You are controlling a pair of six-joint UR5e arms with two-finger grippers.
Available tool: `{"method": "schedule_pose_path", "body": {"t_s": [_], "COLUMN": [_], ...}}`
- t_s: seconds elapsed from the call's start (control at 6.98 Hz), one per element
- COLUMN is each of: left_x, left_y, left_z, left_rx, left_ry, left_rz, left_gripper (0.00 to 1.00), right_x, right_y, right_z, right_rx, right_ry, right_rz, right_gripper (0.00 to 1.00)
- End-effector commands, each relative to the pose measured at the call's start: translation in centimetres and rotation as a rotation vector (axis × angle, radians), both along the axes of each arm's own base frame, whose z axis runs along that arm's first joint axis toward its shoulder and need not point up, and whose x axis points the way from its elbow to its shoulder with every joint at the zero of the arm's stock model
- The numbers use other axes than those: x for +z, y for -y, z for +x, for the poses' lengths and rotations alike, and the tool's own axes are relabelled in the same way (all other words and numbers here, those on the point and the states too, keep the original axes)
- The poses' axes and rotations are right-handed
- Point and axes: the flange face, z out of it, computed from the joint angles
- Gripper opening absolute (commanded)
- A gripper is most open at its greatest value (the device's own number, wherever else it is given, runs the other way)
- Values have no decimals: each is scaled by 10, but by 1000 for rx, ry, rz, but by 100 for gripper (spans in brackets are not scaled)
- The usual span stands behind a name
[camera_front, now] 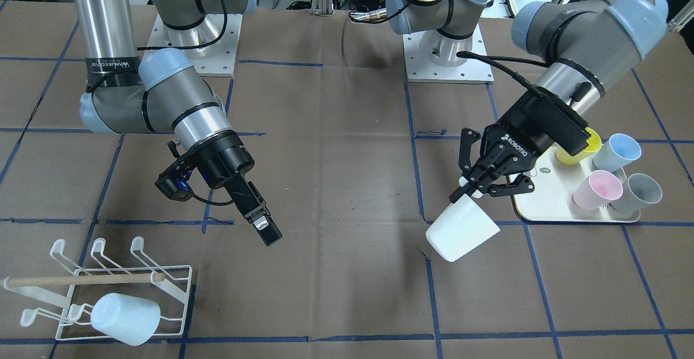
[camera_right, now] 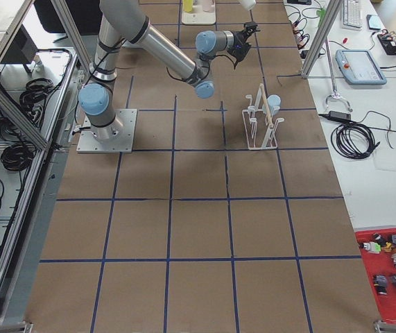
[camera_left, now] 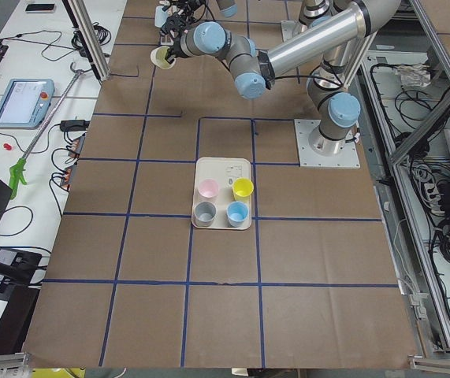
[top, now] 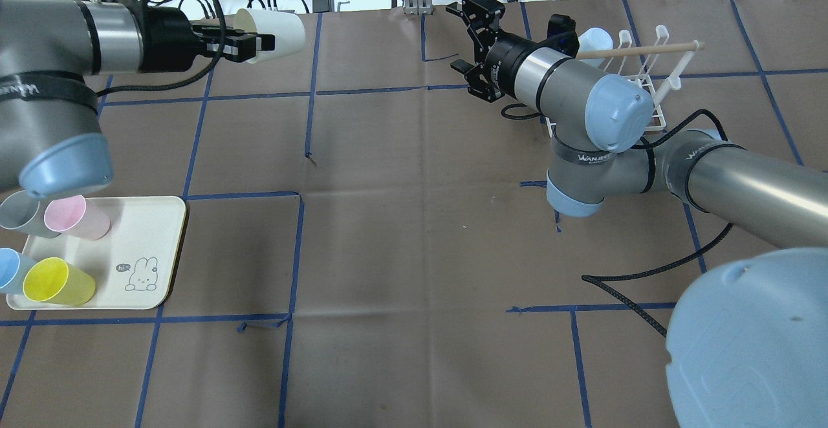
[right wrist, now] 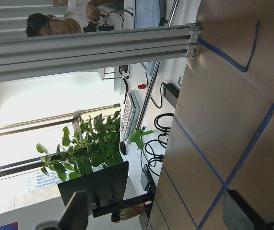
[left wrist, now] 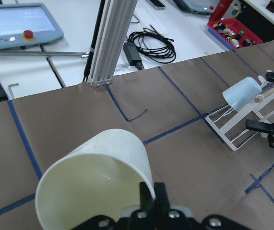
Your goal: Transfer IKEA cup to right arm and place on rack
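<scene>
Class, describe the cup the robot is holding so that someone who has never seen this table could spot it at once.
Find the cream tray of coloured cups on the brown table. Beside it, the left arm reaches down, and its jaws pinch the rim of a cup held tilted above the table. It is the only white cup and the only one in the air.

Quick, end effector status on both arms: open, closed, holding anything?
Left end effector: closed on the white cup, pinching its wall at the rim.
Right end effector: open, holding nothing.
</scene>
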Motion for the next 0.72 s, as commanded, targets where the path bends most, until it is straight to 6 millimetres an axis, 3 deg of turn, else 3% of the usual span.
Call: {"method": "schedule_pose_path", "body": {"t_s": [0.0, 0.43, 0.57], "left_x": [-46, -89, -78], "left_y": [-11, 0, 0], "left_z": [-23, -54, -68], "left_rx": [-94, -155, -148], "left_ry": [-71, -106, -136], "left_rz": [-141, -210, -185], "left_gripper": [0, 0, 0], "right_x": [0, -2, -3], "right_y": [-3, -4, -4], "right_z": [6, 8, 8], "right_rx": [0, 32, 40], "right_ry": [-9, -45, -59], "right_rz": [2, -25, -34], "right_gripper": [100, 100, 100]}}
